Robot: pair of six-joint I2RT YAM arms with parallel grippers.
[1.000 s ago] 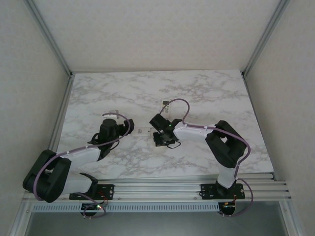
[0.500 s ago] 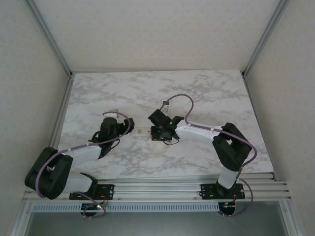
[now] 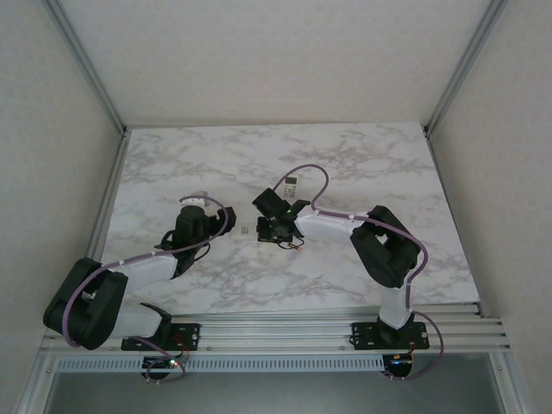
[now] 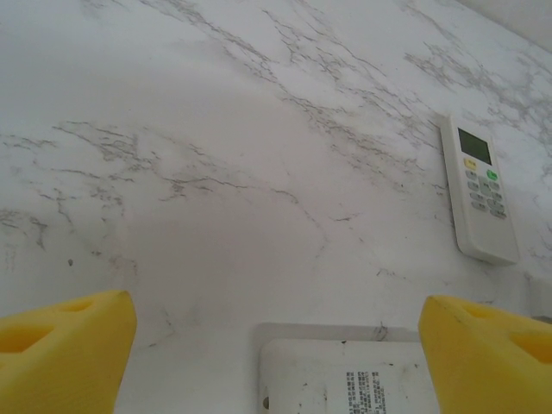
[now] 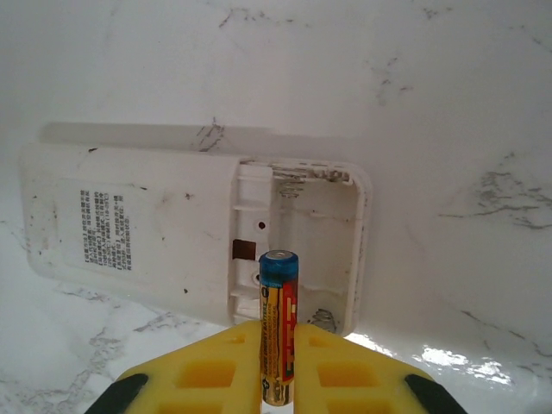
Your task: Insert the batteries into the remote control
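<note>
Right wrist: we see the right end effector (image 5: pixel 278 366) clamped on one battery (image 5: pixel 279 323), its tip at the open-backed remote control (image 5: pixel 147 233); left end effector (image 4: pixel 276 349) released, jaws wide.

I see a white marble-look table (image 3: pixel 362 164), boxed in by pale textured walls (image 3: pixel 285 60) and metal posts (image 3: pixel 86 65), evenly lit.

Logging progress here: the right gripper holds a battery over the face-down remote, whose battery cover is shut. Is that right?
No. The battery compartment is open, its cover off, as the right wrist view shows. The rest stands: the right gripper holds a battery over the face-down remote.
</note>
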